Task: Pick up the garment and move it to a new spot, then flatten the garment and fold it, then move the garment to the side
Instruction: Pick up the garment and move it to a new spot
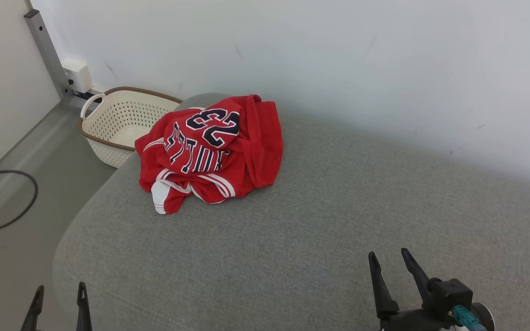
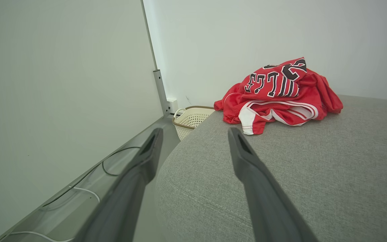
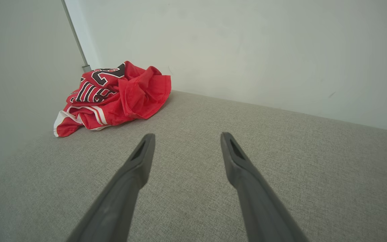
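Garment (image 1: 210, 154), a red jersey with white trim and dark lettering, is lying in a crumpled heap at the upper left of the head view. It is resting on the far left part of the grey cushioned surface (image 1: 292, 239), close to the white wall (image 1: 361, 59). Just past the surface's rounded corner, a cream perforated basket (image 1: 118, 122) is sitting on the floor, right beside the heap. A dark cable (image 1: 16, 207) is looping over the floor at the left edge of the frame. The left gripper (image 1: 60, 294) is showing at the lower left, its two fingers standing apart and holding nothing. The right gripper (image 1: 389, 257) is hovering at the lower right over the cushion, its fingers likewise spread wide and empty. Both are sitting well apart from the garment.
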Controlling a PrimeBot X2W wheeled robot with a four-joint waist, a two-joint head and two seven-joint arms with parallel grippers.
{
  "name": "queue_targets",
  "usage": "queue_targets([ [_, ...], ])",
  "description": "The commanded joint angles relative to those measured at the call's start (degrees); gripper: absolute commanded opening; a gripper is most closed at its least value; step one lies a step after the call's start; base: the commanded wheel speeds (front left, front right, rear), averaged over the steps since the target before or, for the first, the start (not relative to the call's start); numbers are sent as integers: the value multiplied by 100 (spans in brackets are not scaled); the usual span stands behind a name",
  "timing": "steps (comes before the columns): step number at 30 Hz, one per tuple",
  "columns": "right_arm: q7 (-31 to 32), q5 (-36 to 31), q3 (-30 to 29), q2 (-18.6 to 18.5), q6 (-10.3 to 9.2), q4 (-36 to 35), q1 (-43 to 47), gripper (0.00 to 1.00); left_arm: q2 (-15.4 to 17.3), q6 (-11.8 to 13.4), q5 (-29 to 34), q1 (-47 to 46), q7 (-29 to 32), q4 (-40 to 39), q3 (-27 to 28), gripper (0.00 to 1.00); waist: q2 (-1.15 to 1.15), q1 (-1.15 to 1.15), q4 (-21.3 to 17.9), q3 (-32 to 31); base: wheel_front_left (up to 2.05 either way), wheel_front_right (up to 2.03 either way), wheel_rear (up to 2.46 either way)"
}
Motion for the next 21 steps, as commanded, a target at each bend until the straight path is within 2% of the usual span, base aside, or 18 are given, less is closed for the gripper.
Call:
queue_targets([
  [1,-28,1,26,1,4,20,-24,100,4,19,8,-33,-40,-21,8,100,0,0,-23,1,0,0,0],
  [6,-27,-24,34,1,4,46,-68,100,-22,21,-55,-59,-54,8,12,100,0,0,-87,32,0,0,0],
  [11,-18,-70,58,1,4,36,-112,100,-191,34,-277,-148,-78,-12,149,100,0,0,-190,127,0,0,0],
  [17,-1,-85,116,1,4,-32,-259,100,-128,-161,-411,-563,-77,128,221,100,0,0,-404,293,0,0,0],
  [21,7,-103,231,1,4,-92,-404,100,24,-351,-552,-1140,-80,293,326,100,0,0,-680,503,0,0,0],
])
